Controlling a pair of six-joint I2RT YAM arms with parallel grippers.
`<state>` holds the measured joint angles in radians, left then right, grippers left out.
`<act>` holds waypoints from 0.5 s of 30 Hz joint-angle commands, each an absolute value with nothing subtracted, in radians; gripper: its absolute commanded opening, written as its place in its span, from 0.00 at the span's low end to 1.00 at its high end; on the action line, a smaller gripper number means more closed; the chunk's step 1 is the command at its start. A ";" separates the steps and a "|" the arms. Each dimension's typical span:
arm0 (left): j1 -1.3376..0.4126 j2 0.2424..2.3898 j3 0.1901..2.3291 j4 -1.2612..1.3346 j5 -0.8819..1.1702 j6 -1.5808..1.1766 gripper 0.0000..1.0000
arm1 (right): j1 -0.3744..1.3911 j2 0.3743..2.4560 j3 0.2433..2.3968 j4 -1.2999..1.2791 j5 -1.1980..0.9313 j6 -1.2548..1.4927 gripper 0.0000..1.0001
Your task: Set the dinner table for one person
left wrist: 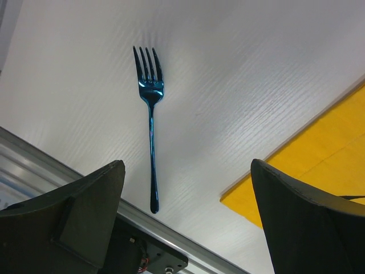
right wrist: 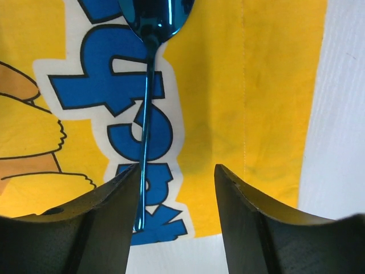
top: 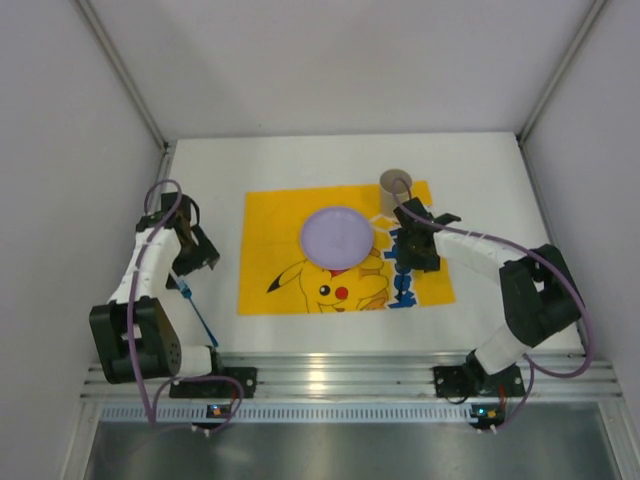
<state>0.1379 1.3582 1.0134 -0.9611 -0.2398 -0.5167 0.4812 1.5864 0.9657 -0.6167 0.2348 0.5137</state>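
The white dinner table (top: 300, 165) carries a yellow Pikachu mat (top: 270, 225) with a lavender plate (top: 337, 237) in its middle and a tan cup (top: 395, 188) at its far right corner. A blue fork (left wrist: 150, 120) lies on the bare table left of the mat, and it also shows in the top view (top: 200, 315). My left gripper (left wrist: 185, 197) is open and empty above the table by the fork's head. A blue spoon (right wrist: 146, 108) lies on the mat's blue lettering. My right gripper (right wrist: 177, 182) is open, and the spoon handle lies close along its left finger (right wrist: 108, 222).
The mat's near left corner (left wrist: 319, 171) shows in the left wrist view. An aluminium rail (top: 330, 375) runs along the table's near edge, close to the fork's handle tip. White walls enclose the table at the left, the right and the back.
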 commanded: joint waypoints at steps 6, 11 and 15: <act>0.242 1.347 0.971 -0.946 -0.313 -0.605 0.94 | 0.471 1.430 1.042 -0.750 0.268 0.500 0.55; 0.345 1.345 0.871 -0.879 -0.267 -0.699 0.93 | 0.472 1.358 1.084 -0.821 0.241 0.508 0.55; 0.397 1.301 0.809 -0.807 -0.242 -0.752 0.90 | 0.471 1.338 1.135 -0.903 0.236 0.491 0.55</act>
